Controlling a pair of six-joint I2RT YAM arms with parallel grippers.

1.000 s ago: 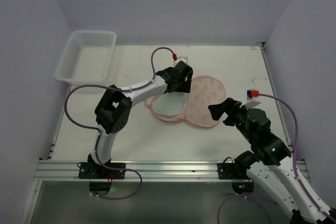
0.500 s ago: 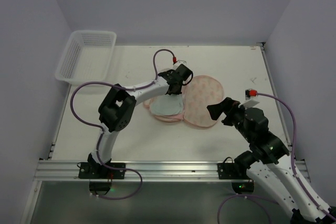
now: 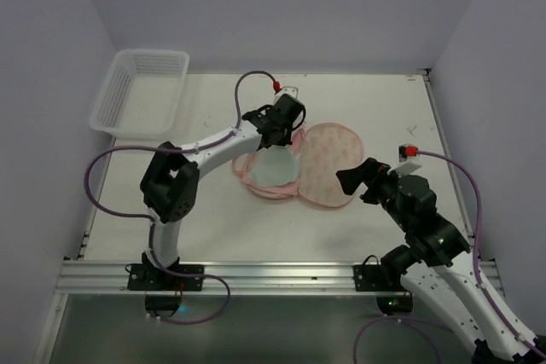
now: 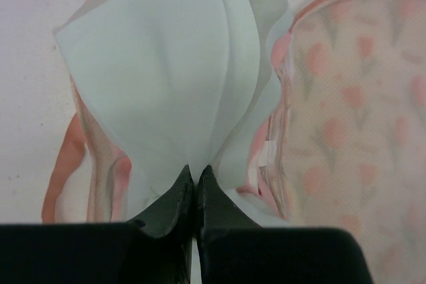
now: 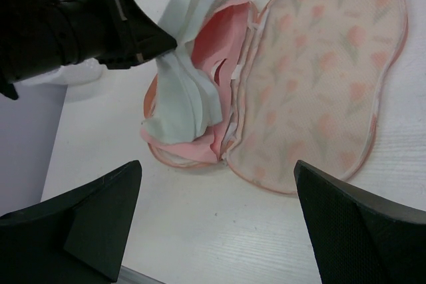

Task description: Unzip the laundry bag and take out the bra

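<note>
The laundry bag [image 3: 331, 162] lies unzipped and spread flat at the table's middle, its printed right half [image 5: 319, 78] facing up. In its left half sits the bra [image 3: 275, 170]: pale mint-white cup layers [image 4: 166, 78] over salmon-pink cloth [image 5: 200, 143]. My left gripper [image 3: 282, 130] is shut on the far edge of the pale cups [image 4: 195, 169], pulling them up into a peak. My right gripper [image 3: 354, 178] hangs open just right of the bag's near edge, its fingers [image 5: 80, 211] wide apart above bare table, holding nothing.
A white lattice basket [image 3: 141, 91] stands at the far left corner. White walls close the table on three sides. The metal rail [image 3: 273, 274] with both arm bases runs along the near edge.
My left gripper has closed on the pale cup cloth and drawn back a little toward the far left, lifting it. Its elbow swung left. The right arm has barely moved.
</note>
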